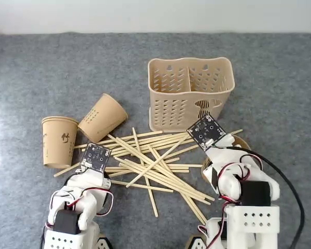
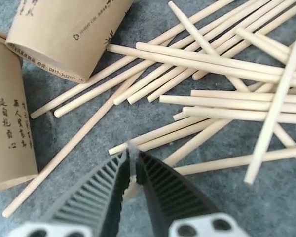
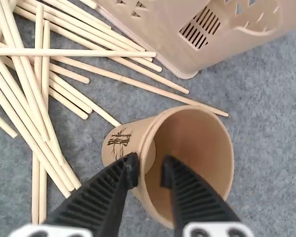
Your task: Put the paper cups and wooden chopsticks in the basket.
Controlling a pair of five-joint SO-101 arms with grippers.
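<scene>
Wooden chopsticks (image 1: 155, 161) lie scattered on the grey mat in front of the beige basket (image 1: 189, 93). Two paper cups rest at the left, one (image 1: 58, 141) nearer the mat's edge and one (image 1: 102, 118) tipped on its side. My left gripper (image 1: 96, 155) (image 2: 133, 150) hangs low over the pile's left end, shut, with nothing between its fingers. A third paper cup (image 3: 197, 148) (image 1: 242, 142) lies on its side near the basket. My right gripper (image 3: 149, 170) (image 1: 210, 132) stands open astride its rim, one finger inside and one outside.
The basket has two compartments, and its perforated wall (image 3: 202, 29) stands close behind the third cup. Chopsticks (image 3: 34, 98) crowd the mat beside that cup. The two left cups (image 2: 64, 34) lie just beyond the left gripper. Bare mat stretches to the right of the basket.
</scene>
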